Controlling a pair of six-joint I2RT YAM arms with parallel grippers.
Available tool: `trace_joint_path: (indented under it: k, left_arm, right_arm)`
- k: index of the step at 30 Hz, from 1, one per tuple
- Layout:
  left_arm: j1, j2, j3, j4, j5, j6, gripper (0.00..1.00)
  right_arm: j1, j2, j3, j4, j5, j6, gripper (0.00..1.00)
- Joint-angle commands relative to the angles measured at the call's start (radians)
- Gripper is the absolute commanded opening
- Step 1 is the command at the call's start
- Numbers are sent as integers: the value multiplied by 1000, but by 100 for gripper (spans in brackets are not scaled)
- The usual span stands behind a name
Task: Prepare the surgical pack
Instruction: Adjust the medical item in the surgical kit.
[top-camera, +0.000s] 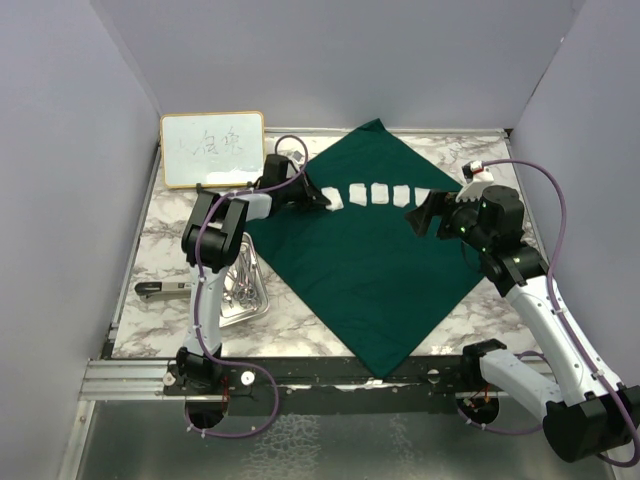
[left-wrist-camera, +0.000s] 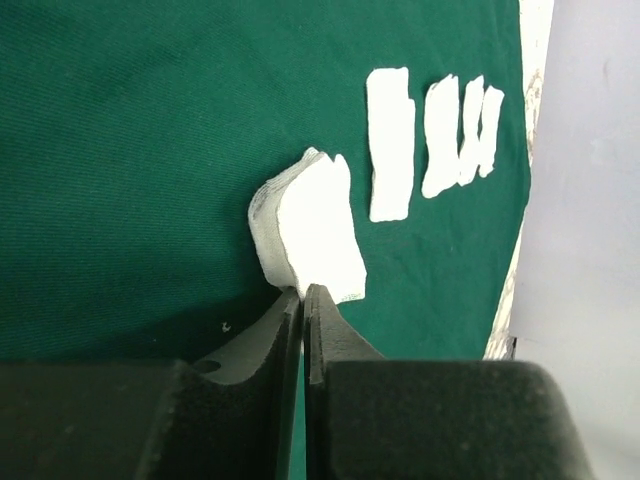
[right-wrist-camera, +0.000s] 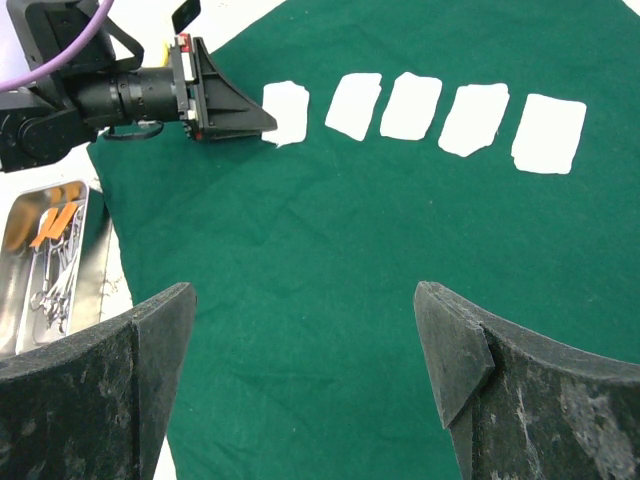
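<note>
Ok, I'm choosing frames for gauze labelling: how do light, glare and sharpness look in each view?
Top view: even light, gauze row small yet distinct on the drape, steel tray glaring. Left wrist: pinched gauze sharp, left gripper dark, shadowing the drape. Right wrist: crisp, gauze row flat white.

The marble-patterned table (top-camera: 300, 335) carries a dark green drape (top-camera: 370, 260) at centre frame, a steel tray (top-camera: 243, 318) lower left and a whiteboard (top-camera: 212, 150) upper left.
</note>
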Motion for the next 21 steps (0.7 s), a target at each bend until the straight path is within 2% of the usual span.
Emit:
trace_joint_path:
  k: [1,3,11,21]
  left_arm:
    - [0,-48,43,19,43,3,4]
    - [1,-68,56,20,45,15,0]
    - [-4,-47,184,-88,108,130,0]
    - [-40,73,420,-245,242,294,0]
  right_arm:
    - [-3,-12,4,6,8,0,93]
    - [-3,-12,4,7,9,0,93]
    - [-3,-15,8,5,12,0,93]
    - [-2,-9,9,3,15,-2,92]
